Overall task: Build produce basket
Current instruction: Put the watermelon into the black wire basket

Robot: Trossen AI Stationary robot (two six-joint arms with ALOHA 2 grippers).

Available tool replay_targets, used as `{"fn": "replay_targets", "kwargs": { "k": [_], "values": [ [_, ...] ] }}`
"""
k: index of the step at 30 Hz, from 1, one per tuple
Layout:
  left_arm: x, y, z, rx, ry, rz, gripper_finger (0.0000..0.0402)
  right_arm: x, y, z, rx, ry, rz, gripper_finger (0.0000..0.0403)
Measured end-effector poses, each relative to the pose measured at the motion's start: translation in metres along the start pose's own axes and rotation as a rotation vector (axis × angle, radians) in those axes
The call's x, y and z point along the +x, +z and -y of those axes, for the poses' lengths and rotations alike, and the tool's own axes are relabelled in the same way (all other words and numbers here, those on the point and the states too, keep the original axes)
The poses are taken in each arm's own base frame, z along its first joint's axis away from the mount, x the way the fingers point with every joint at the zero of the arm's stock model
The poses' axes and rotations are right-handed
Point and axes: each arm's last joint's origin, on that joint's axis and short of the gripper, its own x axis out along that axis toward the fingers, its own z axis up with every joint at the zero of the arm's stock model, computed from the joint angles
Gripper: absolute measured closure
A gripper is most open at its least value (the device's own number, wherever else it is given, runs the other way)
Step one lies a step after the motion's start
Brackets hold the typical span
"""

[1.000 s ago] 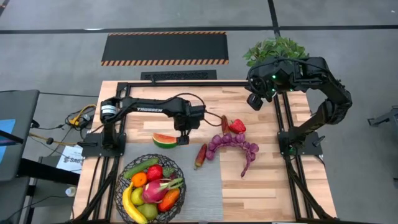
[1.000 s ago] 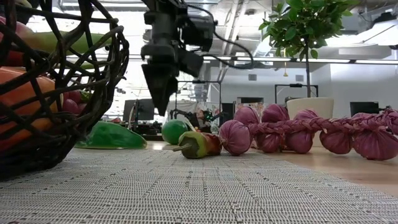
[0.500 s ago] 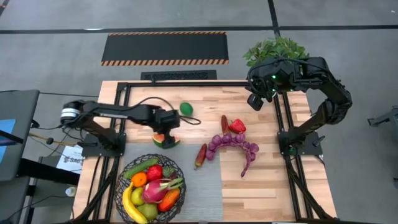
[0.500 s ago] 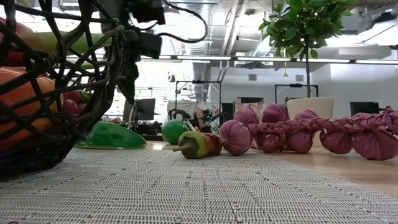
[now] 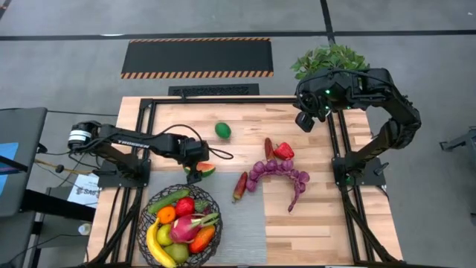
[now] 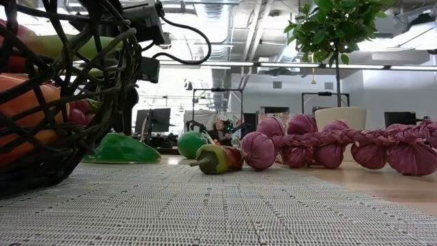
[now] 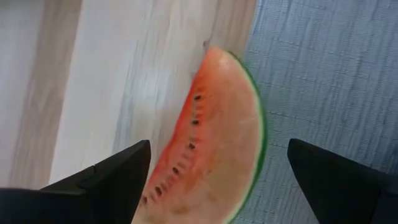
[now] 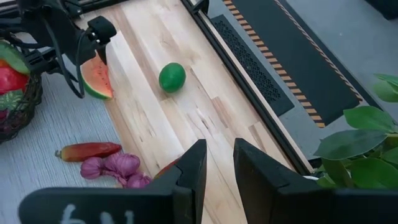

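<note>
A watermelon slice [image 7: 214,143] lies flat on the wood at the edge of the grey mat [image 5: 242,223]. My left gripper [image 7: 219,149] hangs just above it, pointing down and open, one finger on either side of the slice; I see no touch. In the high view this gripper [image 5: 195,173] covers the slice's left part [image 5: 208,169]. The black wire basket [image 5: 143,222] at the near left holds several pieces of produce. My right gripper [image 8: 220,163] waits high over the far right corner, its fingers a narrow gap apart with nothing between them.
A round green fruit [image 5: 222,130] lies on the far part of the table. A red pepper [image 5: 283,151], a long chili [image 5: 240,186] and a purple braid of bulbs [image 5: 286,175] lie at mid table. A potted plant [image 5: 331,59] stands at the far right.
My left gripper has swung from mid table toward the table's left edge and sunk a little, tipping further downward, until it stands over the watermelon slice. It has stayed open. The green fruit it covered now shows. The slice has not moved.
</note>
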Motion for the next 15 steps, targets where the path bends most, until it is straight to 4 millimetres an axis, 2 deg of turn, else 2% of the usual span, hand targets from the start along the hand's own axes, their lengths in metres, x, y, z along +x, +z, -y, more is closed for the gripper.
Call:
{"fn": "replay_targets", "kwargs": {
  "k": [15],
  "values": [
    [0.0000,0.0004,-0.0006,0.016,0.021,0.007,0.0036,0.0000,0.0000,0.0000,0.002,0.000,0.000,0.0298]
  ]
}}
